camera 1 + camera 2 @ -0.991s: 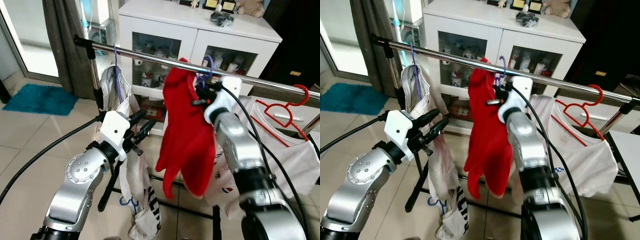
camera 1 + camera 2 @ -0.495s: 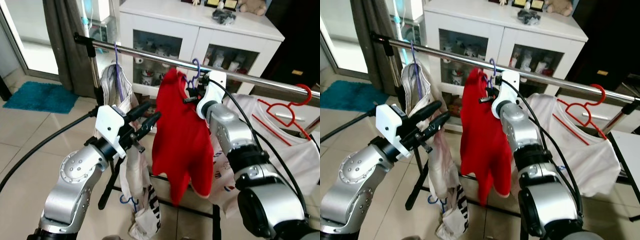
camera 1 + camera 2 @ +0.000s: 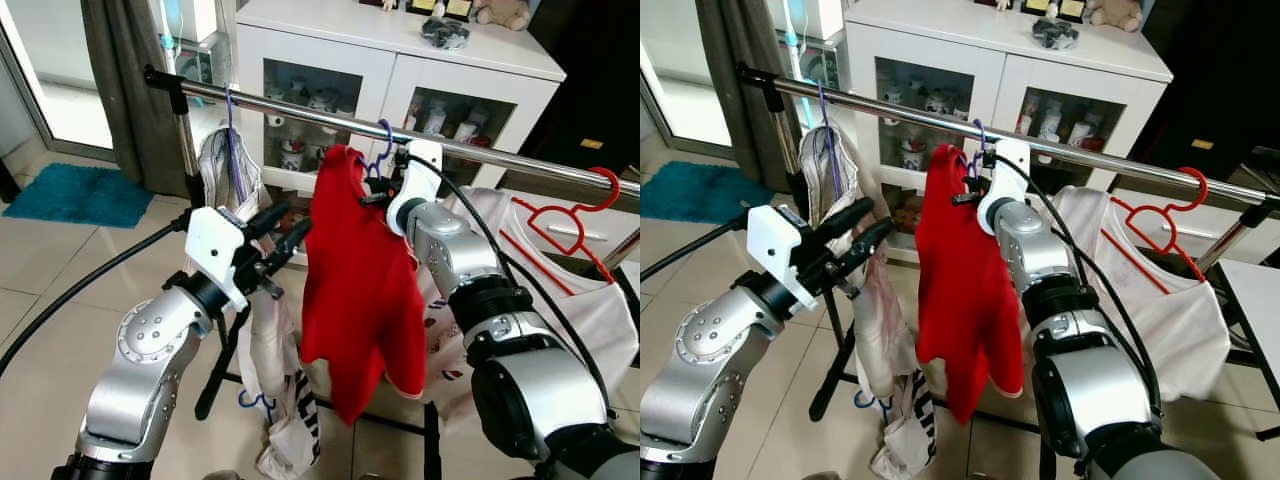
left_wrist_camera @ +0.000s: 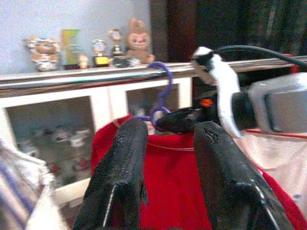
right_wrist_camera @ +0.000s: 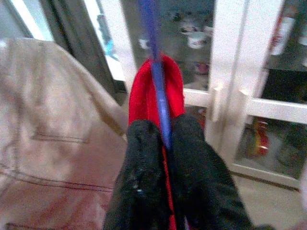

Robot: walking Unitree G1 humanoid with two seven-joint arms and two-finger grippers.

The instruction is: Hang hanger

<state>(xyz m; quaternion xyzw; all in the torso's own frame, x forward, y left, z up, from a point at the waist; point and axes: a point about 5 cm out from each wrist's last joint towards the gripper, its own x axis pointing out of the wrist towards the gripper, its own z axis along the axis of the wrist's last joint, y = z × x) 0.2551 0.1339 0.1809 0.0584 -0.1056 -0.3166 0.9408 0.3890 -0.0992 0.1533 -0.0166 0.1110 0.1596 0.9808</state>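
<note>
A red shirt (image 3: pixel 358 290) hangs from a purple hanger whose hook (image 3: pixel 383 138) reaches up to the steel rail (image 3: pixel 300 108). Whether the hook rests on the rail I cannot tell. My right gripper (image 3: pixel 373 192) is at the shirt's collar, just below the rail, shut on the purple hanger's neck (image 5: pixel 158 91). My left gripper (image 3: pixel 295 220) is held open a little left of the shirt, apart from it, with nothing between its fingers (image 4: pixel 120 177). In the left wrist view the purple hook (image 4: pixel 160 93) and right gripper are straight ahead.
A pale garment (image 3: pixel 235 190) on another purple hanger hangs near the rail's left end. At the right, a red hanger (image 3: pixel 575 215) carries a white shirt (image 3: pixel 1160 300). A white glass-door cabinet (image 3: pixel 330 60) stands behind the rack. A blue rug (image 3: pixel 75 195) lies on the tiled floor at left.
My right gripper has carried the red shirt and its hanger leftward along the rail, and the shirt now hangs straighter. The left gripper stays open, shifted a little.
</note>
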